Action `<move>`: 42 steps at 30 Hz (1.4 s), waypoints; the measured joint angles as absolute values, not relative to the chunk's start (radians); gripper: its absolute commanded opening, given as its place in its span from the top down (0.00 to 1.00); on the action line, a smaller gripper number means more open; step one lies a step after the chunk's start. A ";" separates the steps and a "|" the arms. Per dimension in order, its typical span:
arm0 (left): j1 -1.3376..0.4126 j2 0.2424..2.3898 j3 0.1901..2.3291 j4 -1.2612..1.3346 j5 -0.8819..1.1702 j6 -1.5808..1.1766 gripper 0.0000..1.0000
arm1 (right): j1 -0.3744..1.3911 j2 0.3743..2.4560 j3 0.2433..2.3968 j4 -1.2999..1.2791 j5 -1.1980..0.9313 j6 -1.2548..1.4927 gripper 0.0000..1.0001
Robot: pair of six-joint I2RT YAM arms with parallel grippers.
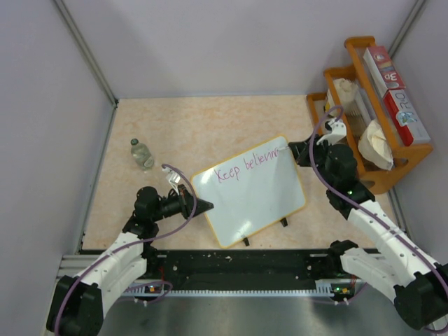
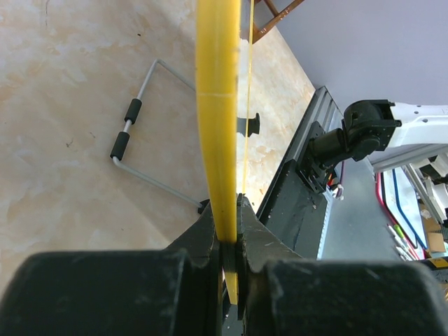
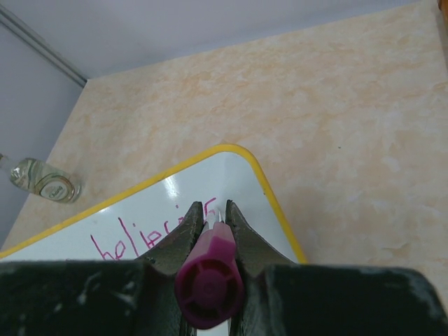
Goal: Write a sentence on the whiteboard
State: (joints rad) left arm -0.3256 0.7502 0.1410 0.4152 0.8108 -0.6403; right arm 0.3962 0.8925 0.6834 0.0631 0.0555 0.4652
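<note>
The whiteboard (image 1: 260, 204) lies tilted on the table, white with a yellow rim (image 2: 217, 105). Purple writing, the sentence (image 1: 246, 166), reads "Keep believin" along its upper edge and also shows in the right wrist view (image 3: 143, 238). My left gripper (image 1: 204, 205) is shut on the whiteboard's left edge, its jaws clamped on the rim (image 2: 229, 234). My right gripper (image 1: 295, 151) is shut on a purple marker (image 3: 210, 283), and it hangs over the board's top right corner (image 3: 241, 178). The marker's tip sits at the end of the writing, mostly hidden between the fingers (image 3: 246, 234).
A small clear bottle (image 1: 142, 154) stands left of the board. A wooden rack (image 1: 374, 178) with boxes and bags fills the back right corner. The board's wire stand (image 2: 136, 136) shows beneath it. A black rail (image 1: 245, 262) runs along the near edge.
</note>
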 measured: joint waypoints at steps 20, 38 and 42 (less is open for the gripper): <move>-0.326 0.748 0.139 0.415 0.810 -0.639 1.00 | 0.396 0.845 0.627 0.065 0.055 0.468 1.00; -0.325 0.748 0.136 0.416 0.808 -0.645 1.00 | 0.394 0.769 0.548 0.048 0.020 0.476 1.00; -0.325 0.748 0.136 0.416 0.808 -0.645 1.00 | 0.394 0.758 0.536 0.043 -0.001 0.484 1.00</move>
